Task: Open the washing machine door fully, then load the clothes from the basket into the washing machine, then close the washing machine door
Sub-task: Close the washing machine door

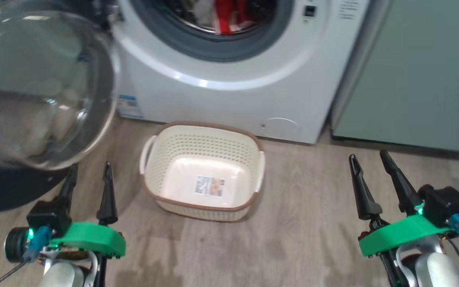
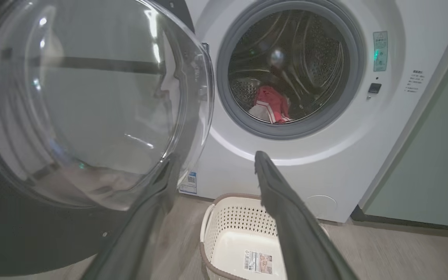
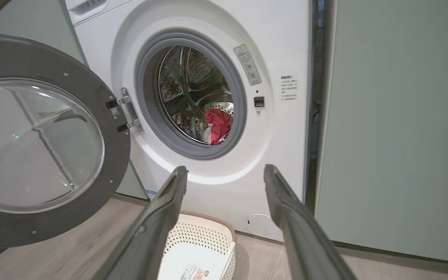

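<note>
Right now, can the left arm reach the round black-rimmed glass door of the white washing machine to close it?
Probably yes. The open black-rimmed glass door hangs just ahead of the open left end effector, with nothing between them; the empty cream plastic basket stands off to the side.

- Grey-brown wood-look plank floor (image 1: 313, 239) carries everything.
- Small cream perforated plastic basket (image 1: 203, 148) with a brown rim: upright on the floor, near the machine front, not touching.
- Big white front-loading washing machine (image 1: 253, 99): stands behind the basket.
- Pale green cabinet (image 1: 412, 79): just beside the machine, on its right.
</note>
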Available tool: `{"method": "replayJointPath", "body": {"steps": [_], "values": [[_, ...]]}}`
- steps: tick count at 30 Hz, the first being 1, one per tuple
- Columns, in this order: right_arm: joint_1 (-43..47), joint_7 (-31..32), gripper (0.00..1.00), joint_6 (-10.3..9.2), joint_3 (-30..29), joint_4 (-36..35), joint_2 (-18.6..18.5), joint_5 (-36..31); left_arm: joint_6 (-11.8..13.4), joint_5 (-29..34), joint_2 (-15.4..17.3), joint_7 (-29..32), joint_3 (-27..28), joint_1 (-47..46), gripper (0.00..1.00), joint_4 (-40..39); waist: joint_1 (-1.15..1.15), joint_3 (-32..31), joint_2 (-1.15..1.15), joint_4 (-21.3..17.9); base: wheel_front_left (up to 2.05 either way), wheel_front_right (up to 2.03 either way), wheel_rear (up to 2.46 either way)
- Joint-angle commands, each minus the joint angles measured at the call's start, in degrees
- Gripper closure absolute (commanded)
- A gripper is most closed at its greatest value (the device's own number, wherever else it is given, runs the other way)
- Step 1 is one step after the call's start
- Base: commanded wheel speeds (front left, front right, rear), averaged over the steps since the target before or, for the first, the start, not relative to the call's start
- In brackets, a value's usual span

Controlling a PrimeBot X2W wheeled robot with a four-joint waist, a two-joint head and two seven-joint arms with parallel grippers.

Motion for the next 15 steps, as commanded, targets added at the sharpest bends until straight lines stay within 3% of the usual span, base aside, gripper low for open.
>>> {"method": "replayJointPath", "body": {"steps": [1, 6, 15], "values": [[-1.0, 0.3, 0.00, 0.00, 1.4, -2.5, -0.2, -0.2, 0.2, 0.1, 0.4, -0.5, 2.4, -2.2, 0.00, -1.5, 0.00, -0.6, 0.00, 4.0, 0.00, 0.00, 0.00], [-0.7, 0.7, 0.00, 0.00, 1.9, -3.1, -0.2, 0.1, 0.6, -0.1, 0.1, -0.5, 3.3, -1.3, 0.00, -1.8, 0.00, -1.0, 0.00, 10.7, 0.00, 0.00, 0.00], [-0.7, 0.7, 0.00, 0.00, 2.8, -2.5, -0.2, 0.7, 1.1, -0.3, -0.3, -0.5, 4.8, -0.1, 0.00, -2.2, 0.00, -1.1, 0.00, 16.8, 0.00, 0.00, 0.00]]}}
